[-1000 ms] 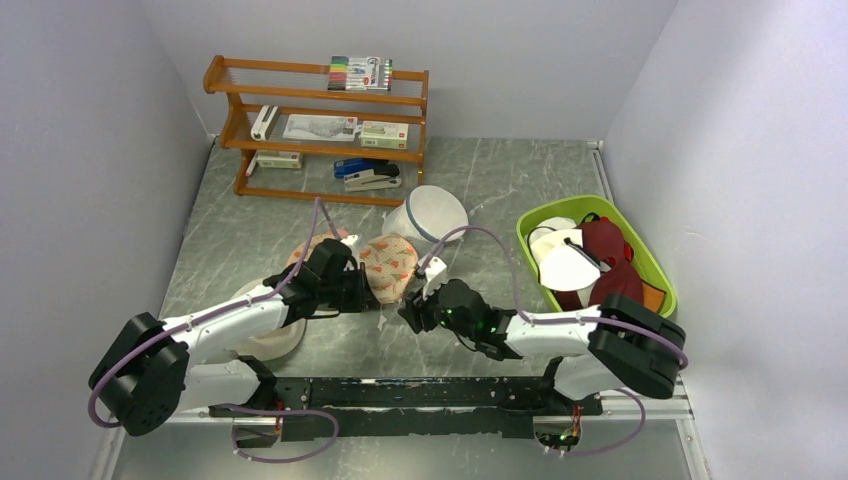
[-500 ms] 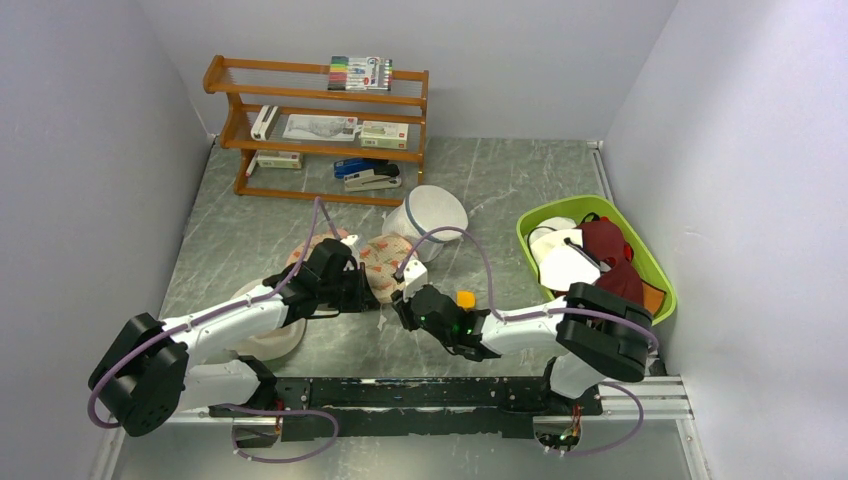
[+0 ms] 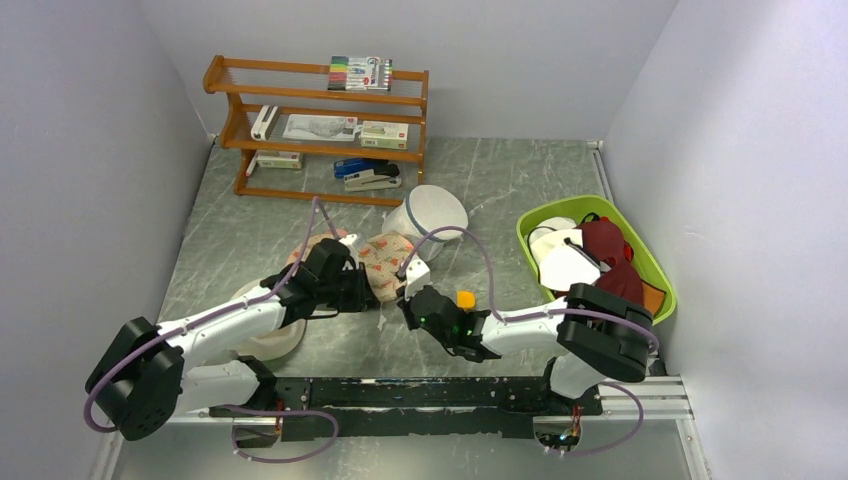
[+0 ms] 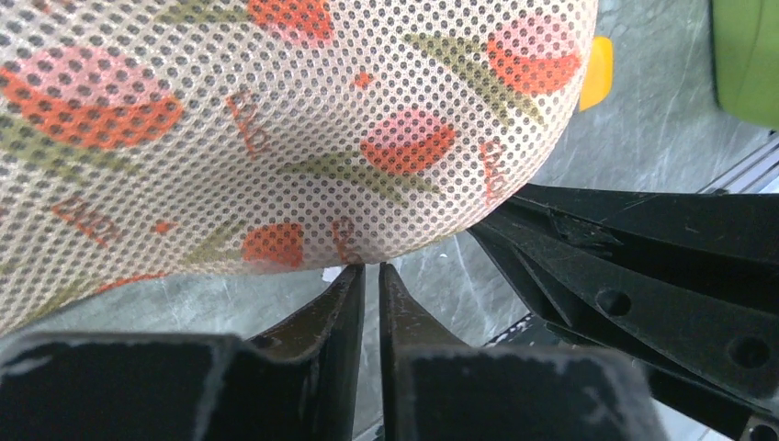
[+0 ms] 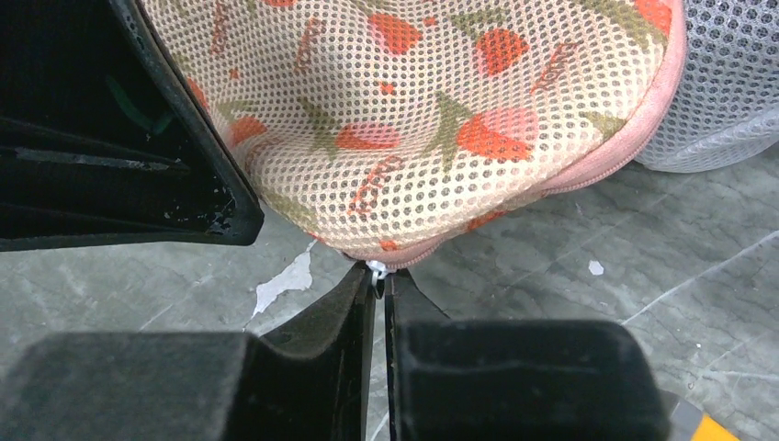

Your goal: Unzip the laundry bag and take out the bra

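Observation:
The laundry bag (image 3: pixel 385 262), beige mesh with an orange-red and green floral print, is held up above the grey table between my two grippers. It fills the top of the left wrist view (image 4: pixel 276 119) and the right wrist view (image 5: pixel 432 101). My left gripper (image 3: pixel 366 291) (image 4: pixel 372 268) is at the bag's near-left edge, its jaws a hair apart and pinching the hem. My right gripper (image 3: pixel 404 298) (image 5: pixel 378 272) is shut on the small white zipper pull (image 5: pixel 376 268) at the pink zip seam on the near edge. The bra is hidden.
A white mesh cylinder (image 3: pixel 428 215) lies just behind the bag, touching its far side (image 5: pixel 726 83). A green bin (image 3: pixel 655 270) of clothes stands at the right. A wooden shelf (image 3: pixel 320 125) is at the back. A round cream cap (image 3: pixel 268 340) sits under the left arm.
My right gripper has closed on the zipper pull at the bag's near edge. The left gripper has stayed at the bag's edge.

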{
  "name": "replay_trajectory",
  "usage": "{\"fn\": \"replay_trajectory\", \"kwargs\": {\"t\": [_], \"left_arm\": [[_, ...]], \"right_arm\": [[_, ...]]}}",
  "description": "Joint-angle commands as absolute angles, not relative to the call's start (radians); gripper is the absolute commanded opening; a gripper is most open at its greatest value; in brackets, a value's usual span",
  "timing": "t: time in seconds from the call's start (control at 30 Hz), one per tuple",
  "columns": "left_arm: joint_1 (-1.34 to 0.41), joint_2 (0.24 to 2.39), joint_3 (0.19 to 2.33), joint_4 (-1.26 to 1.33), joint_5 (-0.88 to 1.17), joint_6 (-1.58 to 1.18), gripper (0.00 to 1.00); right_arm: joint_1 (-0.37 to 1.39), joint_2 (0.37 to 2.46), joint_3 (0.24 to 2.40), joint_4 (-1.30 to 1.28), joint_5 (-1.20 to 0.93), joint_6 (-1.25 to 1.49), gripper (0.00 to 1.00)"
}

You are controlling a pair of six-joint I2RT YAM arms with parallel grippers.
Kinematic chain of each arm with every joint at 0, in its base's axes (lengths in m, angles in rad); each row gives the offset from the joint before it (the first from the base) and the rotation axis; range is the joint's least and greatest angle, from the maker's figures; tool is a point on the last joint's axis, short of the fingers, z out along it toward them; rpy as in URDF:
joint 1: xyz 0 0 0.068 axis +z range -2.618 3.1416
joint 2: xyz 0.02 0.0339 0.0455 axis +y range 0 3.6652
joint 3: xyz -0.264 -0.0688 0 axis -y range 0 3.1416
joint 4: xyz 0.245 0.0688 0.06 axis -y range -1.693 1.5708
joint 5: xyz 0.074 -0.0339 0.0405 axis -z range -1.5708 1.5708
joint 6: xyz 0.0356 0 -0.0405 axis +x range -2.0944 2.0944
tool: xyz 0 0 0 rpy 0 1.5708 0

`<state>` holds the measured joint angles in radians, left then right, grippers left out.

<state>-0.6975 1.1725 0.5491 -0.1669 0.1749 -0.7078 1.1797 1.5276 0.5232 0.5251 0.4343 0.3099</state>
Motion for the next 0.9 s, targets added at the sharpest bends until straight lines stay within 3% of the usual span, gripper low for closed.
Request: {"fn": "replay_trajectory", "kwargs": {"t": [0.0,0.2,0.27,0.53,0.7,0.87], "left_arm": [[-0.703,1.122,0.596,-0.193,0.176,-0.684,0.31],[-0.702,0.998,0.618,-0.245,0.218,-0.627,0.64],[-0.702,0.986,0.619,-0.243,0.226,-0.620,0.70],[-0.702,1.030,0.606,-0.216,0.163,-0.717,0.74],[-0.702,1.048,0.618,-0.306,0.031,-0.919,0.74],[-0.702,1.046,0.586,-0.320,0.026,-1.140,0.76]], "right_arm": [[1.181,1.482,0.502,0.534,0.427,0.322,0.00],[1.182,1.436,0.467,0.553,0.323,0.372,0.00],[1.180,1.429,0.466,0.561,0.313,0.384,0.00],[1.179,1.407,0.466,0.565,0.301,0.392,0.00],[1.178,1.405,0.460,0.574,0.299,0.381,0.00],[1.180,1.432,0.470,0.576,0.296,0.373,0.00]]}}
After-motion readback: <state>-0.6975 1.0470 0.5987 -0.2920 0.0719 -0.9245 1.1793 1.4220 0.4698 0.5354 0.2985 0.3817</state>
